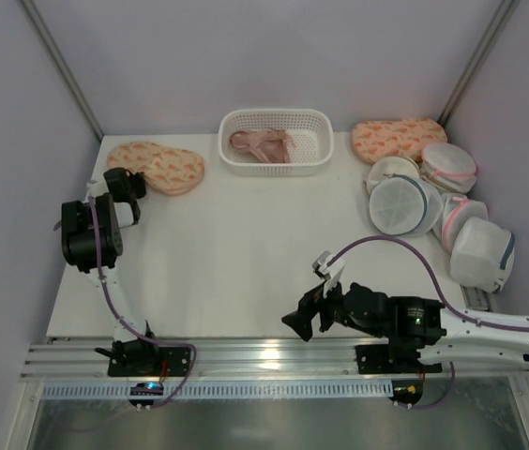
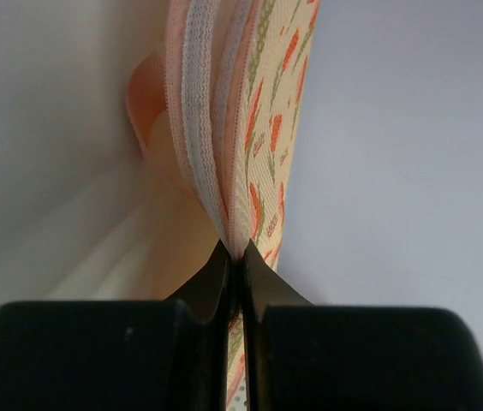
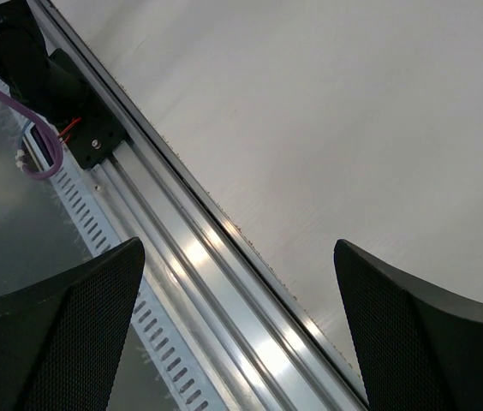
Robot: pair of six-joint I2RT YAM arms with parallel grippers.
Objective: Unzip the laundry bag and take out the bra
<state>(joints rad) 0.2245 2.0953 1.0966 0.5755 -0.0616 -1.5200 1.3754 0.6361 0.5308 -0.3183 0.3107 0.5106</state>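
The laundry bag (image 1: 157,166), cream-peach with orange print, lies at the back left of the table. My left gripper (image 1: 126,184) is at its left end and is shut on the bag's edge. In the left wrist view the gripper (image 2: 235,255) pinches the printed fabric and pink-white zipper edging (image 2: 250,128) between its fingertips. The pale pink bra (image 1: 263,144) lies in the white basket (image 1: 274,170) at the back middle. My right gripper (image 1: 300,323) is open and empty over the table's front edge, with the metal rail between its fingers in the right wrist view (image 3: 237,257).
A second printed peach bag (image 1: 398,138) lies at the back right. Several round white mesh bags (image 1: 403,204) with blue or pink trim crowd the right side. The metal rail (image 1: 264,356) runs along the front edge.
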